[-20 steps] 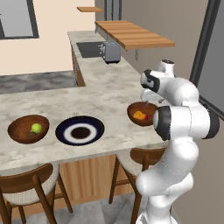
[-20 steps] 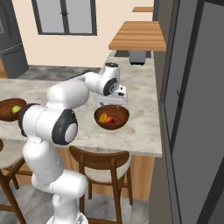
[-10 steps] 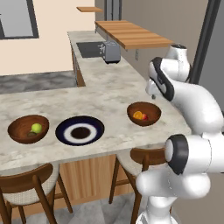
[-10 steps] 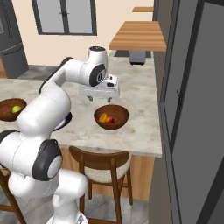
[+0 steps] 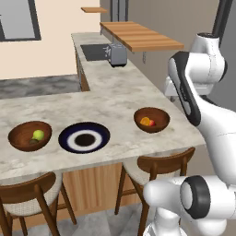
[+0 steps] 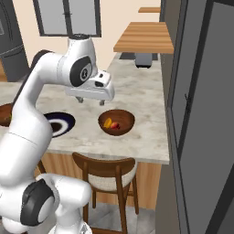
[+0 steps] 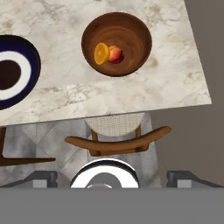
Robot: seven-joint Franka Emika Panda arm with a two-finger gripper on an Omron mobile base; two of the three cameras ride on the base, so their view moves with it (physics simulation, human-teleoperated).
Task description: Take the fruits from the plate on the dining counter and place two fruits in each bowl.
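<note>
- The plate [image 7: 13, 74] is cut off by the left edge of the hand view.
- The dark fruit [image 5: 32, 141] in the left bowl [image 5: 29, 135] blends in with the brown of the bowl.

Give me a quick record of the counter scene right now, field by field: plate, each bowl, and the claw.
plate: navy plate bare, on the dining counter between the two bowls
left bowl: left bowl holds a yellow-green fruit and a darker fruit, hard to make out
right bowl: right bowl holds an orange fruit and a red fruit, touching
claw: claw open, holding nothing, raised above the counter
</note>
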